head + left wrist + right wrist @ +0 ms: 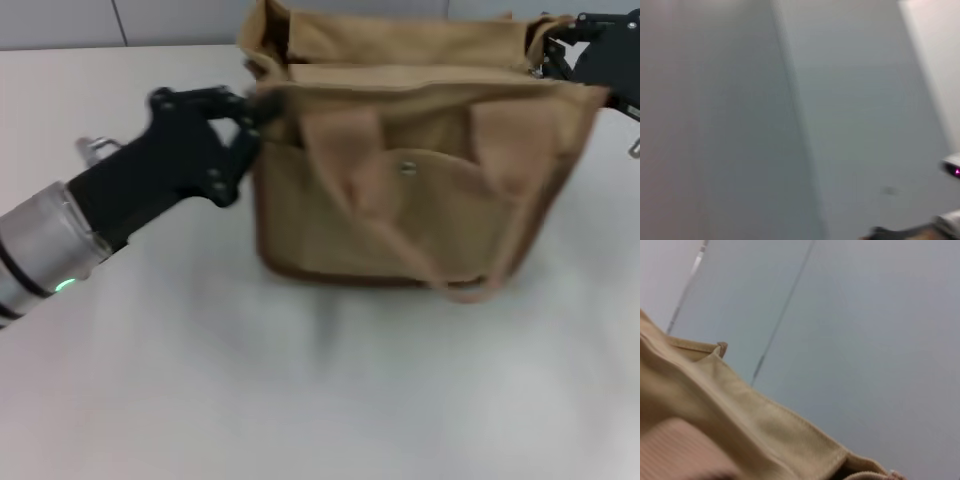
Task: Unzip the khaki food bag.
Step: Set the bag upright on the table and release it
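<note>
The khaki food bag [410, 190] stands upright on the white table [300, 400], with its two wide strap handles hanging down the front over the pocket with the silver snap [407, 167]. Its top edge looks slack, and the zipper pull is not visible. My left gripper [258, 112] is at the bag's upper left corner and is shut on the fabric there. My right gripper [552, 45] is at the bag's upper right corner, touching its top edge. The right wrist view shows the bag's tan top seam [740, 410] close up.
A grey wall [60, 20] runs behind the table's far edge. The left wrist view shows mostly grey wall panels [790, 120]. The left arm's silver forearm [40, 250] lies across the table's left side.
</note>
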### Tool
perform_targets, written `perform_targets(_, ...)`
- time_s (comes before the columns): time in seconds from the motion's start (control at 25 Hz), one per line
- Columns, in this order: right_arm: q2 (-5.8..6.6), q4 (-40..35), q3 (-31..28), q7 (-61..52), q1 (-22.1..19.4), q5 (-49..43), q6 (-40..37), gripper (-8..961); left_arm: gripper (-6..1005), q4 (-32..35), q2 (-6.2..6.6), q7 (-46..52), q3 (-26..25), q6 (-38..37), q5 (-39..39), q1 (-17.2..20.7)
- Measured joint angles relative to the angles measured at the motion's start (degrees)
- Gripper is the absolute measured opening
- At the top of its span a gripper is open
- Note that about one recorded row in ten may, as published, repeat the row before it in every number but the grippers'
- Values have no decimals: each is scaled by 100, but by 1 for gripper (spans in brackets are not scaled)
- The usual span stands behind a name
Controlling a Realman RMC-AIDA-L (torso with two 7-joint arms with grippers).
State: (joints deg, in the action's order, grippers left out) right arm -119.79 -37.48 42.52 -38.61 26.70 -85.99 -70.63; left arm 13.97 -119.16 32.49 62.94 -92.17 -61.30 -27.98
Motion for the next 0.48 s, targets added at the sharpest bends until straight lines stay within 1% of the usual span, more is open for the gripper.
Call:
perform_targets(0.04, -5, 85, 22, 59, 18, 133, 82, 70, 60, -113, 3, -22, 2, 28, 179, 54)
perform_targets(0.08, -5, 249, 78, 255, 16, 454, 104, 95, 57, -171, 16, -14, 7, 33, 300, 153)
perform_targets(0.12, -5, 249, 78, 255, 16, 454, 104, 121, 55, -171, 16, -14, 7, 33, 300, 153)
perform_targets(0.16, -6, 312, 96, 346, 9, 587, 86, 147, 52, -154, 29, 2, 7, 14, 305, 239)
perform_targets(0.24, -7, 347, 99, 406, -21, 731, 66, 198, 96, -90, 45, 38, 3, -52, 306, 355)
perform_targets(0.28, -13, 355, 104, 415, -119, 947, 3, 239, 118, 37, 58, 99, 9, -144, 302, 489)
perform_targets(0.32, -13, 355, 104, 415, -119, 947, 3, 280, 140, 37, 58, 99, 9, -144, 302, 489)
perform_targets(0.36, -13, 364, 101, 416, -215, 1160, -80, 322, 162, 121, 65, 142, 16, -200, 291, 573)
perform_targets(0.4, -12, 398, 95, 417, -301, 1374, -197, 363, 184, 191, 67, 182, 24, -270, 263, 635)
perform_targets(0.44, 0, 443, 83, 416, -401, 1621, -370, 404, 229, 269, 78, 232, 30, -363, 222, 714)
perform_targets(0.48, 33, 497, 63, 232, -596, 1921, -737, 424, 274, 412, 109, 354, 35, -558, 91, 840)
